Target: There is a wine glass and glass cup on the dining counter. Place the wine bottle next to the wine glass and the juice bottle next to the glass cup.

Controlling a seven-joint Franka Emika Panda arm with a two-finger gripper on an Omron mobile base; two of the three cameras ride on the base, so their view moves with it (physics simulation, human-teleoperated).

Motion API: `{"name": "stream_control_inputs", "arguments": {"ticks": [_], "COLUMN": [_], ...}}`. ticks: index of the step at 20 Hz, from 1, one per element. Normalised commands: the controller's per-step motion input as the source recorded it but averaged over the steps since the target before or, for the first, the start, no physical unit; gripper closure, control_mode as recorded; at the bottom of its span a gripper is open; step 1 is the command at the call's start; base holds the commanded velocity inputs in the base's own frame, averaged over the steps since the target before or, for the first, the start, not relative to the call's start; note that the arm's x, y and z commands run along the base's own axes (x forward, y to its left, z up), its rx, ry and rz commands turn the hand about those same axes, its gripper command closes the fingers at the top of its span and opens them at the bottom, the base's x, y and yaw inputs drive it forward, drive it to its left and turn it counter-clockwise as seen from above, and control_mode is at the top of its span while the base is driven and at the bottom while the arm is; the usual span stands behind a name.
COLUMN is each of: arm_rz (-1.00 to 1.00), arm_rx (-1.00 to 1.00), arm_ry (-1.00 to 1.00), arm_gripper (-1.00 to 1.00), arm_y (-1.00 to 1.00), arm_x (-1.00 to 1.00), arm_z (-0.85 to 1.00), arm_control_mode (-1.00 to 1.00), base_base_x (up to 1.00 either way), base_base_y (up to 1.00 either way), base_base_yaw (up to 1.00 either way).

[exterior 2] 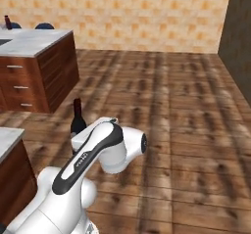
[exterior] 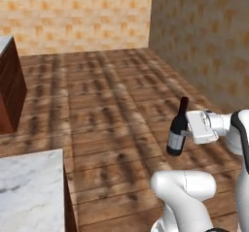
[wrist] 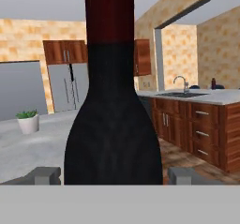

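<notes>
Wine bottle (wrist: 112, 124) upright between closed jaws.

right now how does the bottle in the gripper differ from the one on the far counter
The wine bottle is clamped in the gripper, held in the air above the wood floor; the far bottle stands free on the counter. The wine bottle shows a pale label low on its body; the far bottle is too small to tell. Both are dark and upright.
</notes>
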Motion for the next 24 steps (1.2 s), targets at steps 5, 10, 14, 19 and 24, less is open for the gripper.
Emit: {"name": "stream_control_inputs", "arguments": {"ticks": [5, 10, 14, 19, 24], "arm_rz": [0.00, 0.00, 0.00, 0.00, 0.00], "arm_rx": [0.00, 0.00, 0.00, 0.00, 0.00], "arm_ry": [0.00, 0.00, 0.00, 0.00, 0.00], "arm_gripper": [1.00, 1.00, 1.00, 1.00, 1.00], "arm_y": [0.00, 0.00, 0.00, 0.00, 0.00], "arm_x": [0.00, 0.00, 0.00, 0.00, 0.00], "arm_z": [0.00, 0.00, 0.00, 0.00, 0.00], "arm_control_mode": [1.00, 1.00, 1.00, 1.00, 1.00], "base_base_x": [0.85, 0.84, 0.84, 0.84, 0.84], "base_base_y": [-0.10, -0.10, -0.09, -0.09, -0.09], "base_base_yaw": [0.10, 0.11, 0.13, 0.13, 0.13]}}
